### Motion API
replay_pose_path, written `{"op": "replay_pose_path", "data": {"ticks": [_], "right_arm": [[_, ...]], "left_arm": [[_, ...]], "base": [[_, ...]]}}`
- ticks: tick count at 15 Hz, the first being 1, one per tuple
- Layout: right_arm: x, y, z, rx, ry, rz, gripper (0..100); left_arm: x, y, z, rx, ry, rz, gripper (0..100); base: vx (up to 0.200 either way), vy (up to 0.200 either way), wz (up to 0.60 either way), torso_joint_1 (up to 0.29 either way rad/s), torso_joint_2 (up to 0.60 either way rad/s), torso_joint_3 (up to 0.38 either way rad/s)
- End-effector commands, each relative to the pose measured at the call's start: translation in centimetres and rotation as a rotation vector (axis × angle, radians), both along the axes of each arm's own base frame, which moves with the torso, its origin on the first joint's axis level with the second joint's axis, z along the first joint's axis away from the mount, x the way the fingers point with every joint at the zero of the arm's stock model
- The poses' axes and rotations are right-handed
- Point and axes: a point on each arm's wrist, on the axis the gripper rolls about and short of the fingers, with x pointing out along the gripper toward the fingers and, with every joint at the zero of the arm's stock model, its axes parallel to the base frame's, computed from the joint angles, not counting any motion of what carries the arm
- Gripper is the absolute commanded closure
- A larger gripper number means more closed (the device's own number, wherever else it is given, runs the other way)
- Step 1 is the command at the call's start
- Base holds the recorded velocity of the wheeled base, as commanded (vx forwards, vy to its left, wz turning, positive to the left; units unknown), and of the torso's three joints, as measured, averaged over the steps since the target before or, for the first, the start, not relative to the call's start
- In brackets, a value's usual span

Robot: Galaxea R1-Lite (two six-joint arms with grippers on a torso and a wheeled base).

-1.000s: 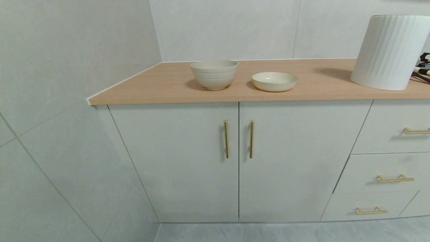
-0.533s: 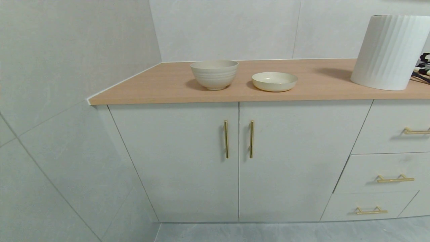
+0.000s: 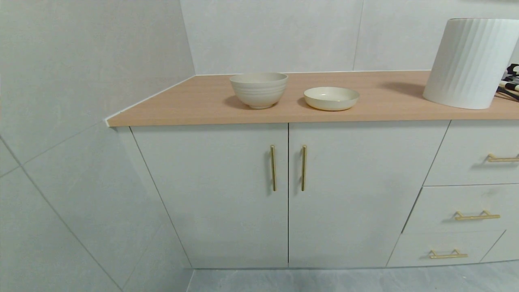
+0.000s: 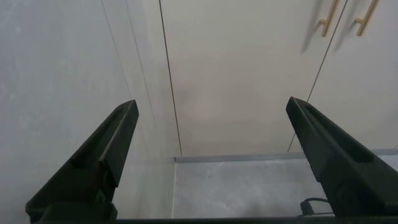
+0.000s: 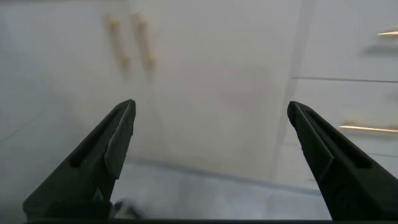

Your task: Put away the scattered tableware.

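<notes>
A ribbed beige bowl (image 3: 259,89) stands on the wooden countertop (image 3: 194,106). To its right lies a shallow cream dish (image 3: 331,98), apart from the bowl. Below them the cupboard's two doors (image 3: 227,190) are closed, with gold handles (image 3: 273,168) side by side. My left gripper (image 4: 211,115) is open and empty, low down and facing the cupboard's left door and the wall corner. My right gripper (image 5: 211,115) is open and empty too, facing the door handles (image 5: 130,40) and the drawers (image 5: 348,106).
A tall white ribbed container (image 3: 470,63) stands at the right end of the countertop, with dark utensils (image 3: 510,83) beside it. Three drawers with gold handles (image 3: 476,216) sit right of the doors. A tiled wall (image 3: 81,101) closes the left side. Grey floor (image 3: 365,280) lies below.
</notes>
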Motion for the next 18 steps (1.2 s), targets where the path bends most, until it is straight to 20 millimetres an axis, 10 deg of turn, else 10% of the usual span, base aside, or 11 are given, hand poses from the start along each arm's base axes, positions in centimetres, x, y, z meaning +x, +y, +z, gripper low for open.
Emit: {"op": "replay_pose_path", "data": {"ticks": [1, 10, 18], "right_arm": [[5.1, 0.8, 2.9, -0.017, 0.191, 0.188, 0], [21.3, 9.2, 3.4, -0.066, 0.374, 0.467, 0], [29.9, 15.4, 2.3, -0.058, 0.413, 0.519, 0]], "left_arm": [[0.0, 0.0, 0.0, 0.001, 0.000, 0.000, 0], [0.0, 0.0, 0.0, -0.002, 0.002, 0.000, 0], [0.0, 0.0, 0.0, -0.001, 0.002, 0.001, 0]], "base": [[0.000, 0.000, 0.00, 0.000, 0.00, 0.000], [0.000, 0.000, 0.00, 0.000, 0.00, 0.000], [0.000, 0.000, 0.00, 0.000, 0.00, 0.000]]}}
